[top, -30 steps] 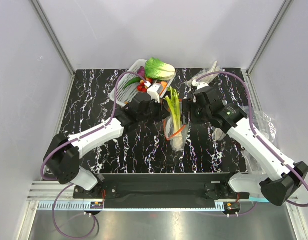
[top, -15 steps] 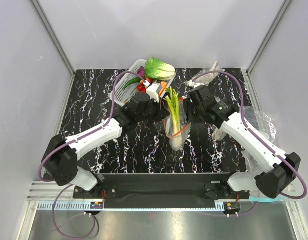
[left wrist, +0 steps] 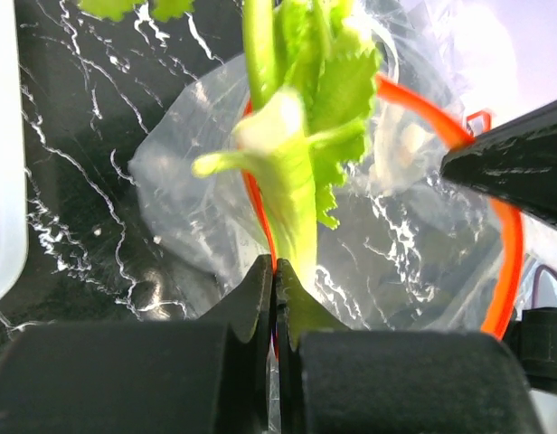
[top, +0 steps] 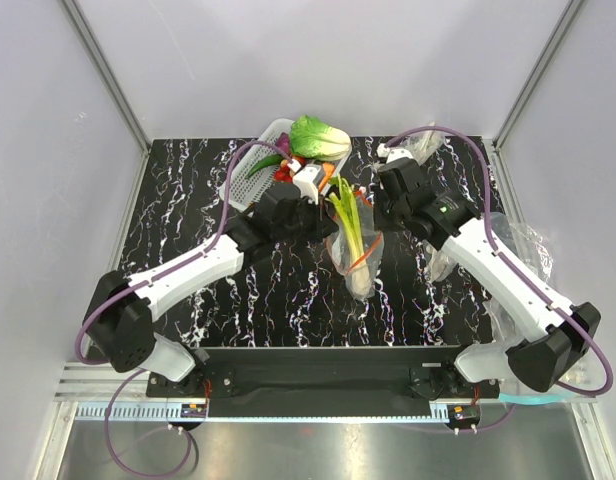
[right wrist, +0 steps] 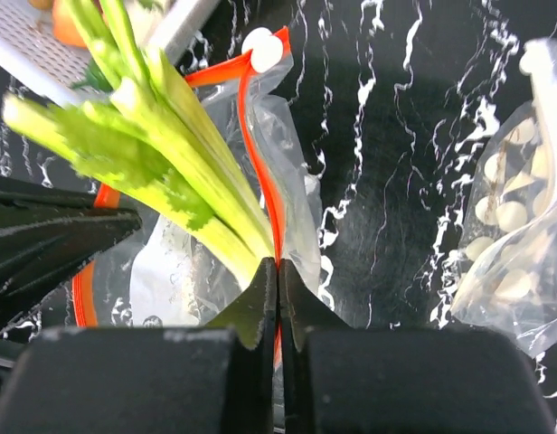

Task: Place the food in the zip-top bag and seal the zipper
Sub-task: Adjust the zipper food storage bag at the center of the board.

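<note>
Supporting surface: black marbled table (top: pixel 188 200), carrying every container listed below.
Left arm: white links reaching from the near-left corner to the bag's left side.
Right arm: white links reaching from the near-right corner to the bag's right side.
Basket: white slotted basket (top: pixel 250 178) at the far centre-left; it holds a purple piece, a green pepper (top: pixel 265 163), small red pieces (top: pixel 283 175) and an orange piece.
Cabbage: leafy green cabbage (top: pixel 320 138) resting on the basket's far end.
Zip-top bag: clear zip-top bag (top: pixel 356 275) at the table's centre, between the two grippers, mouth toward the far side and spread into an open loop.
Celery: celery (top: pixel 350 222) standing in the bag, white stalk down inside, green leaves sticking out past the mouth.
Second bag: wrinkly clear bag (right wrist: pixel 514 226) just right of the zip-top bag, holding pale round pieces.
Zipper: red-orange zipper (left wrist: pixel 506 244) unsealed, curving around the celery.
Left gripper: left gripper (left wrist: pixel 275 271) with fingers pressed together, pinching the zipper on the mouth's left side.
Right gripper: right gripper (right wrist: pixel 278 271) with fingers pressed together, pinching the zipper on the mouth's right side.
</note>
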Action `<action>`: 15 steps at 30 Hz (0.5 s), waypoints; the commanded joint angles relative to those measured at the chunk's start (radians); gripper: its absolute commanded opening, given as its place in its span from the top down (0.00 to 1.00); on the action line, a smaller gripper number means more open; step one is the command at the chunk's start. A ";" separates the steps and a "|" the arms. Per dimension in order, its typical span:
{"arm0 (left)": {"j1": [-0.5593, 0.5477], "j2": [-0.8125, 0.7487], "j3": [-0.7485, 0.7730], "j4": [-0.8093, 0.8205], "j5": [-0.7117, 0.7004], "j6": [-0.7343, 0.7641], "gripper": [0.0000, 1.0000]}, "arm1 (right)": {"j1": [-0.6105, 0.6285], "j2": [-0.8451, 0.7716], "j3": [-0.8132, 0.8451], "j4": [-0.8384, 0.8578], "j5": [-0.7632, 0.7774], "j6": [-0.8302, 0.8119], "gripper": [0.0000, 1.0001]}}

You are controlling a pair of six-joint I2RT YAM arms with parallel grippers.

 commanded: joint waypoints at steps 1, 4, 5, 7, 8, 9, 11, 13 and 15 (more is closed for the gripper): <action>0.004 -0.056 0.149 -0.061 0.003 0.052 1.00 | 0.005 0.000 0.116 -0.005 0.028 -0.028 1.00; 0.003 -0.074 0.229 -0.158 -0.008 0.086 1.00 | 0.005 -0.016 0.195 -0.049 0.001 -0.035 1.00; 0.004 -0.084 0.265 -0.173 -0.008 0.093 1.00 | 0.005 -0.023 0.209 -0.063 -0.008 -0.035 1.00; 0.004 -0.093 0.287 -0.215 -0.013 0.100 1.00 | 0.005 -0.029 0.234 -0.071 -0.042 -0.030 1.00; 0.004 -0.105 0.277 -0.220 -0.016 0.100 1.00 | 0.005 -0.032 0.231 -0.065 -0.056 -0.027 1.00; 0.003 -0.113 0.254 -0.200 -0.016 0.095 1.00 | 0.005 -0.032 0.208 -0.056 -0.074 -0.022 1.00; 0.004 -0.119 0.170 -0.161 -0.014 0.078 1.00 | 0.005 -0.011 0.180 -0.022 -0.111 -0.021 1.00; 0.010 -0.105 0.123 -0.125 -0.019 0.071 1.00 | 0.021 0.016 0.202 -0.026 -0.206 -0.021 1.00; 0.024 -0.078 0.077 -0.102 -0.025 0.054 1.00 | 0.041 0.014 0.243 -0.026 -0.182 -0.019 1.00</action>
